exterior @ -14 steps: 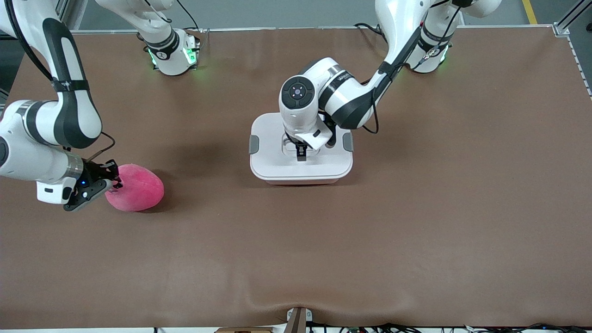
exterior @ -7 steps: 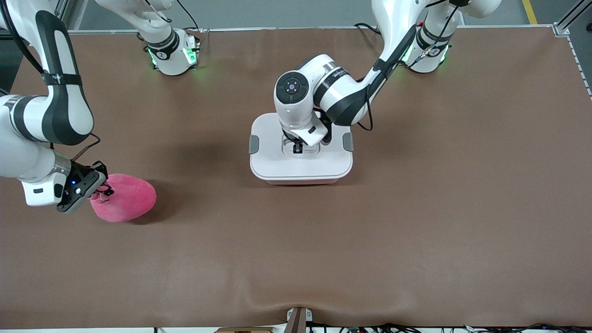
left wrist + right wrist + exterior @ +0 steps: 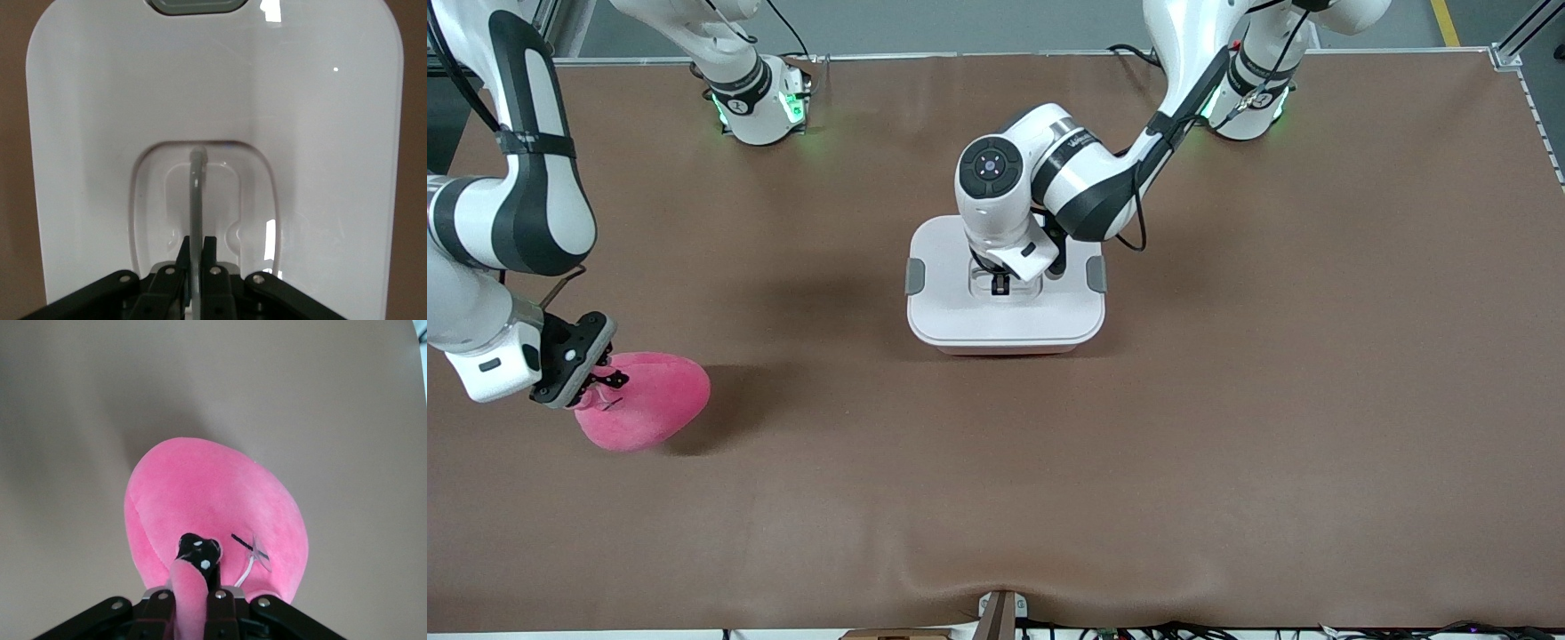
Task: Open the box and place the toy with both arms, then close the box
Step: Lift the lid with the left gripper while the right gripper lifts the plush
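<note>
Front view: right gripper (image 3: 601, 380) clamped on toy (image 3: 645, 411), since lifted higher above worktop; left gripper (image 3: 1000, 284) now pinching box (image 3: 1005, 307) handle (image 3: 196, 200).

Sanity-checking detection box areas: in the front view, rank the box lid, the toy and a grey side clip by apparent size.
1. box lid, largest by far
2. toy, partly hidden by the right gripper
3. grey side clip, smallest

Box (image 3: 1005, 311) interior under its lid, toy (image 3: 645, 409) face, and right arm's elbow past the front view's edge
</note>
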Action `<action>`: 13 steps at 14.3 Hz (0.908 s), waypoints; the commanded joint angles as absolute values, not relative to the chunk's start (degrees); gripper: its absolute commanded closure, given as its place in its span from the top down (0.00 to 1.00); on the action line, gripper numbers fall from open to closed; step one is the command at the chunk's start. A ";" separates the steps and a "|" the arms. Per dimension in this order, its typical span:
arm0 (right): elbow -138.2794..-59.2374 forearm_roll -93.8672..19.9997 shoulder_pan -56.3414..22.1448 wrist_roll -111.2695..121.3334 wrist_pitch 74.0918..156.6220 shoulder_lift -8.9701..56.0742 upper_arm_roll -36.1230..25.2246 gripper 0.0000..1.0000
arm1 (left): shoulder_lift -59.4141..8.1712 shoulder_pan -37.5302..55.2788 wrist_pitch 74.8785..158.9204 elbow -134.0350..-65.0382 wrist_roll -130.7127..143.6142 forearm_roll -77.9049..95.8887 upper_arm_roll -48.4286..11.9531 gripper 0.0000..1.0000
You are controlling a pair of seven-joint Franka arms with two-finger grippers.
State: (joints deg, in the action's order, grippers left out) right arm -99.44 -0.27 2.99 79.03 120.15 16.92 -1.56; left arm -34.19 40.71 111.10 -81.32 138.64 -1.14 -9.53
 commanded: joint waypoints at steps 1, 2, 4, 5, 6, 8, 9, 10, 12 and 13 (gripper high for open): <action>-97.83 1.32 1.76 83.49 119.18 16.08 -1.49 0.00 | -31.56 40.78 110.65 -81.91 140.01 -2.37 -9.32 0.00; -97.30 2.10 0.97 84.19 119.09 16.00 -1.49 0.00 | -31.29 40.78 110.65 -81.83 140.01 -2.46 -9.32 0.00; -97.47 5.61 -0.96 85.86 118.83 14.34 -1.41 0.00 | -30.59 41.04 110.39 -81.91 139.92 -2.55 -9.14 0.00; -97.38 7.19 -1.75 86.83 117.96 13.89 -1.41 0.00 | -30.41 40.96 110.13 -81.91 139.92 -2.64 -9.14 0.00; -97.38 7.90 -2.54 87.79 117.25 13.36 -1.41 0.00 | -30.15 40.87 110.13 -81.91 139.92 -2.64 -9.05 0.00; -97.38 8.87 -4.38 90.86 116.11 12.48 -1.41 0.00 | -29.80 40.61 110.13 -81.91 139.83 -2.64 -8.79 0.00; -97.64 9.05 -5.00 93.14 115.15 11.87 -1.41 0.00 | -29.45 40.52 110.04 -82.00 139.57 -2.64 -8.53 0.00; -97.73 9.14 -5.44 94.90 114.53 11.69 -1.41 0.00 | -29.36 40.08 109.69 -82.00 139.31 -2.64 -8.35 0.00; -97.74 9.14 -7.98 99.65 114.52 11.51 -1.32 0.00 | -28.74 38.24 108.81 -81.91 138.35 -3.33 -8.26 0.00; -97.56 9.14 -9.91 100.54 114.52 11.43 -1.32 0.00 | -28.57 37.88 108.11 -81.91 137.99 -4.47 -8.26 0.00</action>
State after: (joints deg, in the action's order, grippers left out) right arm -97.00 7.76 -6.82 97.50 114.99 12.73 -1.12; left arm -30.56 39.11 109.99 -81.17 138.51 -2.21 -8.07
